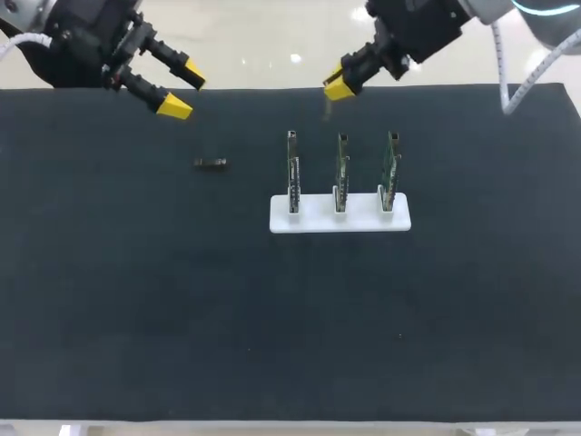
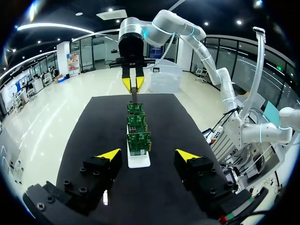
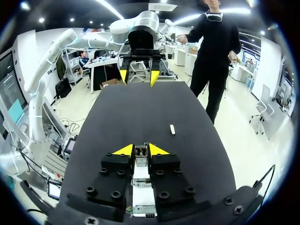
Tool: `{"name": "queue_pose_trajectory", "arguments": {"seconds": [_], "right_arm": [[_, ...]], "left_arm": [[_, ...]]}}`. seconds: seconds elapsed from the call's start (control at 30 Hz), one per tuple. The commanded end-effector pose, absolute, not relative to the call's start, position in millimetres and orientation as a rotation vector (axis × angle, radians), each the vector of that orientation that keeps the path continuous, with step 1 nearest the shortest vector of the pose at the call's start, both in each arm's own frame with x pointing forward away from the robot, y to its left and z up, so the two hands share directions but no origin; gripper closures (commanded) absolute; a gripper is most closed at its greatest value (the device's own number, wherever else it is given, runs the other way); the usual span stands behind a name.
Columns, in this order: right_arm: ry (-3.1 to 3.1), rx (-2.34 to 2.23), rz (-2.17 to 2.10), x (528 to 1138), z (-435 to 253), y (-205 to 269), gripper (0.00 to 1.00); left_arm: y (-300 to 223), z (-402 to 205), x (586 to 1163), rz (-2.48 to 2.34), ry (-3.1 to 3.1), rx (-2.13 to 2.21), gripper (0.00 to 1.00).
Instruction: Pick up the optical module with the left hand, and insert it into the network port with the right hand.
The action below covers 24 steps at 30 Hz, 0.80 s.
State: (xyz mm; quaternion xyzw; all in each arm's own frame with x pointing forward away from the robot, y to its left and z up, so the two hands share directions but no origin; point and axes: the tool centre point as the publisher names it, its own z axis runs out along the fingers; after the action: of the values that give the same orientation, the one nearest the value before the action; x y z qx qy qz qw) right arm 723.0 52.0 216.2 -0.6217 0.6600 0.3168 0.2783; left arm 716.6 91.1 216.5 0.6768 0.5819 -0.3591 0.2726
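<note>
1. Module (image 1: 211, 163) lies flat on the black bench (image 1: 272, 318), free of both end effectors and left of the white holder (image 1: 313, 218).
2. Left end effector (image 1: 182, 91) hangs over the far-left part of the bench, beyond the module. Its fingers are spread wide and grip nothing.
3. Right end effector (image 1: 338, 86) hangs above the far side, over the holder area. Its fingers stand close together with a narrow gap and grip a small thin item.
4. The holder carries three green boards (image 1: 340, 168), upright in a row, well apart from the module.
5. In the right wrist view, the module (image 3: 172, 129) lies ahead of the right end effector (image 3: 140, 150) and off to one side. The holder shows under the fingers, and the left end effector (image 3: 138, 77) faces it from the far end.
</note>
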Motion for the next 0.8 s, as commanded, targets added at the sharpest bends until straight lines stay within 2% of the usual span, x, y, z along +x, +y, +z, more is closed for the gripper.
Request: {"name": "queue_pose_trajectory", "arguments": {"seconds": [0.03,0.8], "right_arm": [[1.750,-1.688,0.866,729,211,43,1.00],[1.645,-1.764,0.827,737,188,29,1.00]], "left_arm": [[91,217,717,-0.966,1.568,1.825,0.00],[91,217,717,-0.966,1.568,1.825,0.00]]}}
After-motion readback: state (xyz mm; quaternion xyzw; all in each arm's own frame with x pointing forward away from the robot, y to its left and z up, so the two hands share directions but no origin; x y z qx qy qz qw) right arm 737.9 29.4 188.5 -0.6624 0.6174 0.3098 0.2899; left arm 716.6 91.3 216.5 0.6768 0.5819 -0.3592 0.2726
